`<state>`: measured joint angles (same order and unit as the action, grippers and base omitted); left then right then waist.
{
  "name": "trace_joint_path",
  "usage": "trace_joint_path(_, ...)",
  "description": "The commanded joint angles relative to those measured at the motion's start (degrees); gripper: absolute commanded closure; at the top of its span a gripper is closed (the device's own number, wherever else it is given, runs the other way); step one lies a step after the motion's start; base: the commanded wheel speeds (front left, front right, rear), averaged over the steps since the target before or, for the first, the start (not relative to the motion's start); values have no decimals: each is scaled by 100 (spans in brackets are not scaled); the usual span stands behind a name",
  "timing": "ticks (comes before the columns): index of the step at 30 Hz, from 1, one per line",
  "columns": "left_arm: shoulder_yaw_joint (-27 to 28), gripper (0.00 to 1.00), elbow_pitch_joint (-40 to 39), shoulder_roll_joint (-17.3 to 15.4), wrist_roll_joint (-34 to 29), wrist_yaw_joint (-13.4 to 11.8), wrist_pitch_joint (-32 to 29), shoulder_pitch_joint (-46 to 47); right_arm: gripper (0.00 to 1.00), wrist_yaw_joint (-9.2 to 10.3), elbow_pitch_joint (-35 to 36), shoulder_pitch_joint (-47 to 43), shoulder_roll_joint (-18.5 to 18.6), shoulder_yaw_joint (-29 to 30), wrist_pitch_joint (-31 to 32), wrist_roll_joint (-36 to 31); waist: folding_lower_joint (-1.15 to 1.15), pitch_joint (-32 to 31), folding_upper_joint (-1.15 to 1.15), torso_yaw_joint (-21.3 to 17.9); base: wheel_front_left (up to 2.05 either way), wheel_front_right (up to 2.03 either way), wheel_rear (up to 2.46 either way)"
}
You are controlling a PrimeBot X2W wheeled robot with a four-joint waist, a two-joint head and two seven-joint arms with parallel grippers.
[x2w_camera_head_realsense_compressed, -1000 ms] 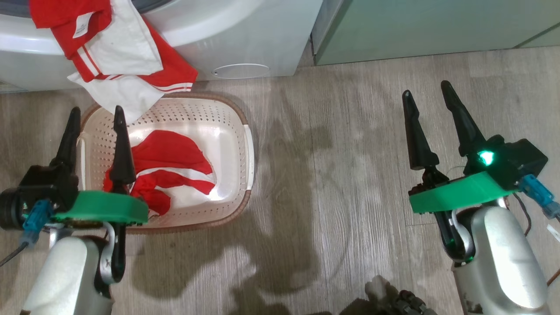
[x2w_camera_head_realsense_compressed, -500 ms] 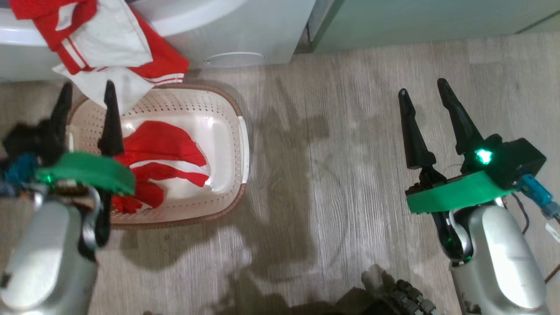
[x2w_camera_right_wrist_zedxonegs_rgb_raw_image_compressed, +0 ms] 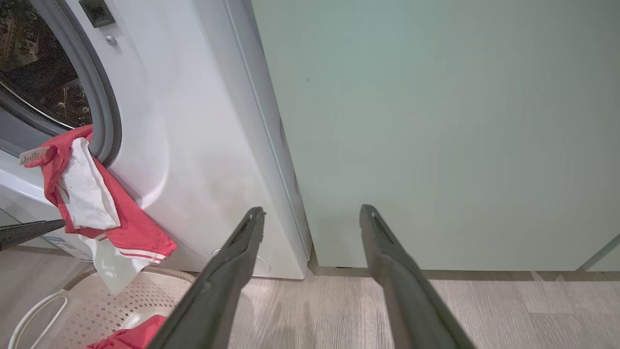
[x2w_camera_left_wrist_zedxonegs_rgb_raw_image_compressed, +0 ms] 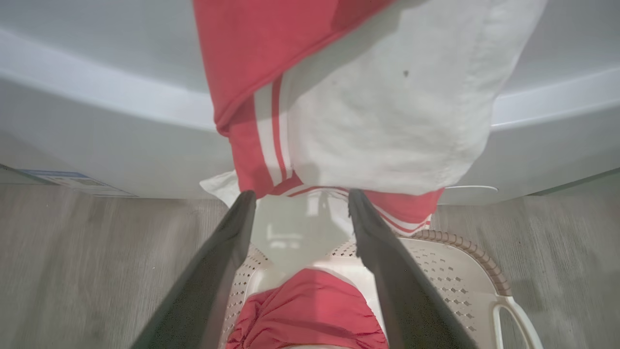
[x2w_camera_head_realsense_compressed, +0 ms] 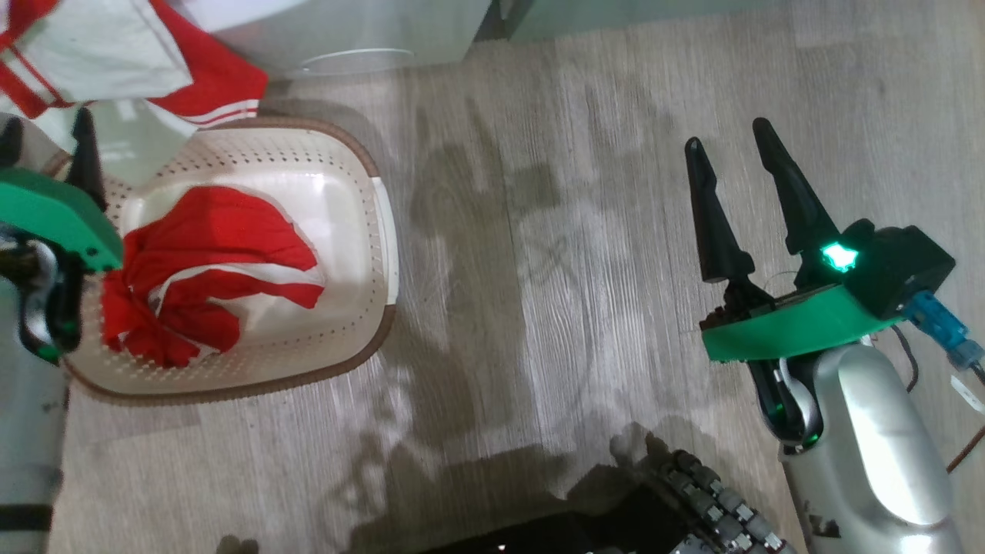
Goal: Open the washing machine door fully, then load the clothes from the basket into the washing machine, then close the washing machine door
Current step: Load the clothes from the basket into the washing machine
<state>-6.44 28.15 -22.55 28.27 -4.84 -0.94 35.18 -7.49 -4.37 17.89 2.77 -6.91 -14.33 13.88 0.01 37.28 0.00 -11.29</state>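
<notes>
Holding our left gripper (x2w_camera_left_wrist_zedxonegs_rgb_raw_image_compressed: 300,194) spread over the basket (x2w_camera_head_realsense_compressed: 338,154), we are seeing red clothes (x2w_camera_head_realsense_compressed: 208,269) bunched just beneath its jaws, more draping from the washer (x2w_camera_right_wrist_zedxonegs_rgb_raw_image_compressed: 193,145) lip ahead; our right gripper (x2w_camera_head_realsense_compressed: 727,132), also spread, is hanging well apart.

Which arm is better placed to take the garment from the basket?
Left. The left gripper is open over the basket, the red garment under its fingers. The right gripper is over bare floor, well aside.

Left pincer (x2w_camera_head_realsense_compressed: 46,150) — half cut off
</notes>
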Motion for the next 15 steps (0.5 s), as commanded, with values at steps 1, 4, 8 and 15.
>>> trace_joint_path(1,223,0,-9,-326,51,63,26,154,0,0,137,-23,10,-126,-50,55,-1,92,0,-58,0,0,0)
trace_joint_path(4,227,0,334,-429,81,198,55,351,0,0,124,17,10,-155,-59,70,-1,192,0,-92,0,0,0)
trace_joint_path(8,254,0,728,-537,94,311,212,605,0,0,127,80,10,-198,-64,84,-1,302,0,-126,0,0,0)
trace_joint_path(15,83,0,1246,-589,5,625,547,957,0,0,168,139,10,-228,-65,68,-1,416,0,-141,0,0,0)
